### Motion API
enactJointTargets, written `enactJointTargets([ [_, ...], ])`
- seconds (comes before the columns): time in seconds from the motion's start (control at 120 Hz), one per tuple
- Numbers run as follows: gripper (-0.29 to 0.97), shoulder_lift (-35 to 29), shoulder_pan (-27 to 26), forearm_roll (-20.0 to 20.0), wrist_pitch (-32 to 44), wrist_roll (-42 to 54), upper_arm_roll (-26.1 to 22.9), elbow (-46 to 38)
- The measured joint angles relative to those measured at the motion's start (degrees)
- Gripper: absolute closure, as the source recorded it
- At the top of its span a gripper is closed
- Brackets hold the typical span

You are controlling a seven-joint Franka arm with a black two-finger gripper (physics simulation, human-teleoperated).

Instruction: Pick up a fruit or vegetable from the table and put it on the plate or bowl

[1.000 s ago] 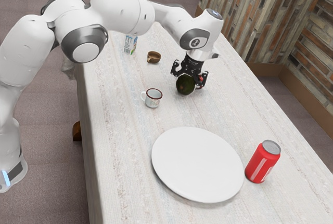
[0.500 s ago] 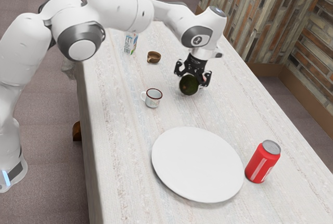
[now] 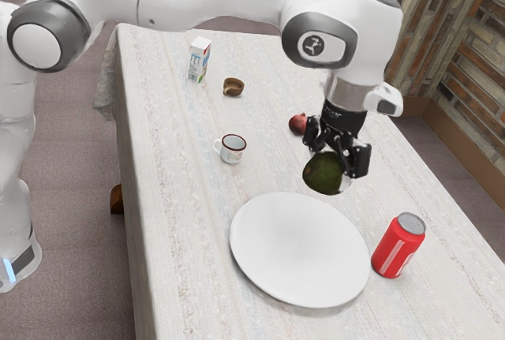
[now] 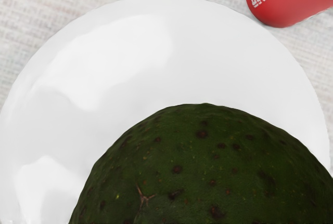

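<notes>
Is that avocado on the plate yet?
No, off it: the fingers hold the avocado in the air, near the plate's far edge.

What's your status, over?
Gripper shut on avocado. Avocado airborne at plate's far edge. Red can beside plate, not in the way.

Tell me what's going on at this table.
The arm's jaws are shut on a dark green avocado, holding it in the air over the edge of the white plate; it is not yet set down. A red can stands beside the plate, and a mug and a red fruit sit on the table.
</notes>
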Motion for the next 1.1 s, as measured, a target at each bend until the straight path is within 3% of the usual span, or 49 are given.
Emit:
enactJointTargets([
  [0.083,0.52,3.36,-0.74,1.47,0.03,-0.53,-4.35,1.79],
  [0.15,0.53,8.46,-1.98,2.73,0.08,-0.98,-5.23,6.63],
  [0.233,0.52,10.38,-2.4,3.7,0.12,-1.48,-5.51,8.39],
  [0.267,0.52,10.6,-2.45,3.95,0.14,-1.67,-5.54,8.56],
  [0.358,0.29,10.48,-2.49,4.01,0.48,-2.32,-5.53,8.47],
  [0.475,0.17,10.58,-2.51,3.51,0.96,-3.01,-5.51,8.14],
  [1.1,0.01,10.52,-2.47,3.99,2.07,-5.01,-5.29,6.78],
])
